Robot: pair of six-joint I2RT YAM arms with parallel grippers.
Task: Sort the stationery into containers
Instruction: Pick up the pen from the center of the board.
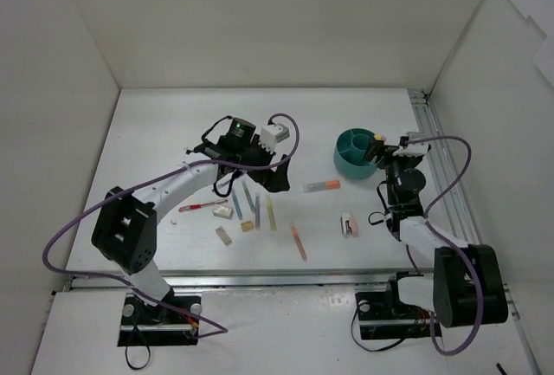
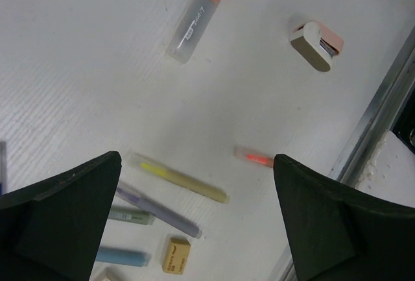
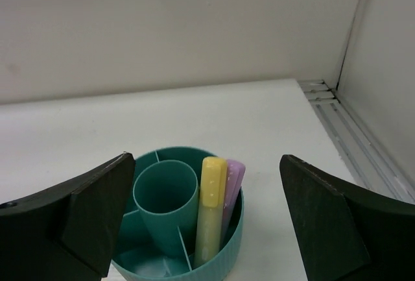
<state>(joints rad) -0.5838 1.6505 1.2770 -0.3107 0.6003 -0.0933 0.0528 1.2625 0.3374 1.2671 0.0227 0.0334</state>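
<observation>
The teal container (image 3: 228,250) stands just below my right gripper (image 3: 207,159), which is open with nothing between its fingers. A yellow marker (image 3: 210,211) and a purple marker (image 3: 232,181) stand upright in one outer compartment. In the top view the container (image 1: 346,165) is at the right, with the right gripper (image 1: 387,151) beside it. My left gripper (image 2: 197,211) hangs open above loose stationery: a yellow marker (image 2: 179,177), a purple marker (image 2: 159,213), a tan eraser (image 2: 175,255), a blue pen (image 2: 123,256) and a red-orange marker (image 2: 254,158).
An orange-capped marker (image 2: 198,15) and a white-and-pink item (image 2: 318,46) lie further out. A red pen (image 1: 203,207) and white erasers (image 1: 225,212) lie left of the cluster. White walls enclose the table, and a metal rail (image 1: 441,167) runs along its right edge.
</observation>
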